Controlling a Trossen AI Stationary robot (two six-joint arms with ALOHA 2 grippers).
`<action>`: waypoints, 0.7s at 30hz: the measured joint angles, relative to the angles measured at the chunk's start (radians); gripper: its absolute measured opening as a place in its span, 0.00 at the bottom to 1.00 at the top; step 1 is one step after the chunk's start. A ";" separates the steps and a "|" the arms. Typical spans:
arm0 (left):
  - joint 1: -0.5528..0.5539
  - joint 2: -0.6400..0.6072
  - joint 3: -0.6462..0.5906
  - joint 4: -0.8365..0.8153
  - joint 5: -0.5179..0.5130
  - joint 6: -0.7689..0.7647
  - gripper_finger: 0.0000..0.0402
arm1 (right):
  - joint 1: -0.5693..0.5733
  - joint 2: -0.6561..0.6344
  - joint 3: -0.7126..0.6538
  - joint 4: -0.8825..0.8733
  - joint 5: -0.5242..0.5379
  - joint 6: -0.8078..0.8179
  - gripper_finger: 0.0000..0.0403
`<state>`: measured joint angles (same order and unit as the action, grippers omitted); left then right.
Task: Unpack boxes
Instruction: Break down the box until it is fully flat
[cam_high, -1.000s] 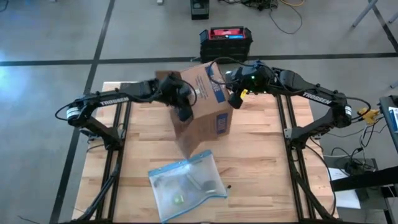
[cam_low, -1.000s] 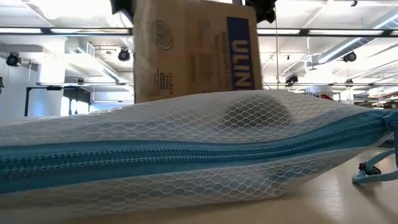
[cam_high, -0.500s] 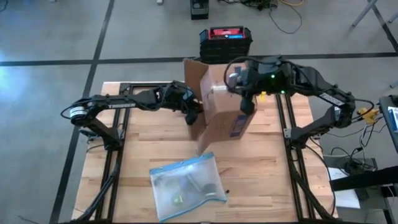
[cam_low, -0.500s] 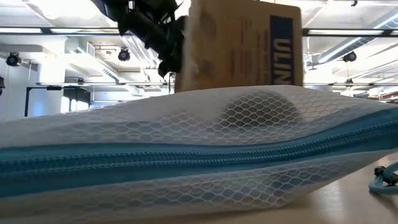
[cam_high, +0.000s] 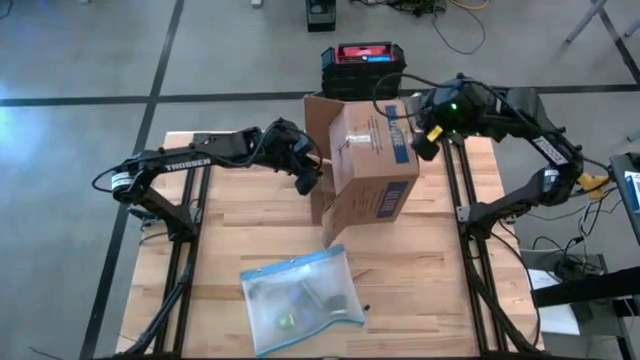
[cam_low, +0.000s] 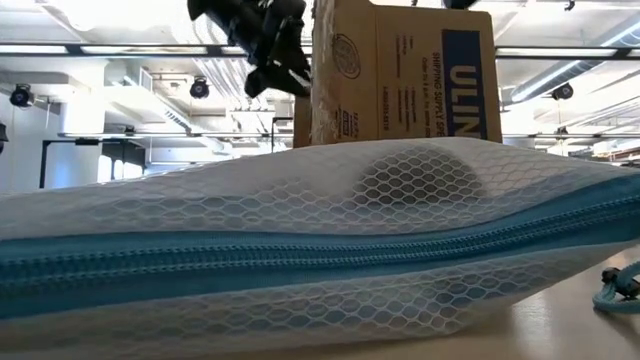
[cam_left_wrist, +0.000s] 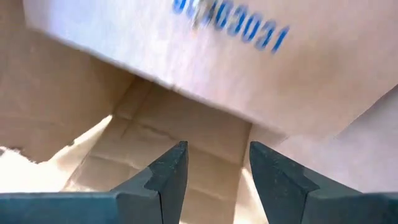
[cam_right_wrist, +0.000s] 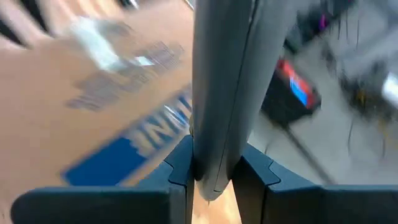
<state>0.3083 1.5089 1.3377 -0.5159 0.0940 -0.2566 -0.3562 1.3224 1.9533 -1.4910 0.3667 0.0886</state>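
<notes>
Right now your cardboard box (cam_high: 370, 170) sits at the far middle of the wooden table (cam_high: 430, 280), tipped so that one printed side with the blue label faces up and its open end points toward the left arm. From the low camera the box (cam_low: 400, 75) rises behind the mesh pouch and appears lifted or tilted, though you cannot see its bottom edge there.

Your left gripper (cam_high: 310, 180) is at the box's open left side, at the edge of a flap. In its wrist camera the two fingers (cam_left_wrist: 165, 177) stand apart with a clear gap, and cardboard with printed blue digits and bits of the table show beyond them (cam_left_wrist: 186, 124); nothing is pinched between them. In the low view the same gripper (cam_low: 270, 45) hangs just beside the box's upper left corner.

Your right gripper (cam_high: 428, 140) is at the box's far right corner, above the labelled face. Its wrist view shows the fingers (cam_right_wrist: 180, 168) closed on a thick, long grey object that stands up between them (cam_right_wrist: 224, 81); you cannot tell for sure what that object is.

Nearer to you on the table lies a clear zip pouch with a blue edge (cam_high: 300, 300), well apart from the box, with small items inside. Beyond the table's far edge a black crate with a red top (cam_high: 363, 65) rests on the floor.
</notes>
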 joint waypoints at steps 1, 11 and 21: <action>-0.006 0.000 0.005 0.003 -0.008 -0.001 0.39 | -0.020 -0.006 -0.019 -0.008 0.004 0.013 0.14; -0.040 0.000 0.009 0.053 -0.237 -0.156 0.39 | -0.148 -0.112 -0.323 0.164 -0.079 0.042 0.14; -0.042 0.020 0.048 0.147 -0.252 -0.240 0.38 | -0.216 -0.278 -0.570 0.376 -0.221 0.001 0.14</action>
<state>0.2666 1.5290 1.3853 -0.3684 -0.1581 -0.4967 -0.5726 1.0443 1.3830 -1.1153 0.1460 0.0893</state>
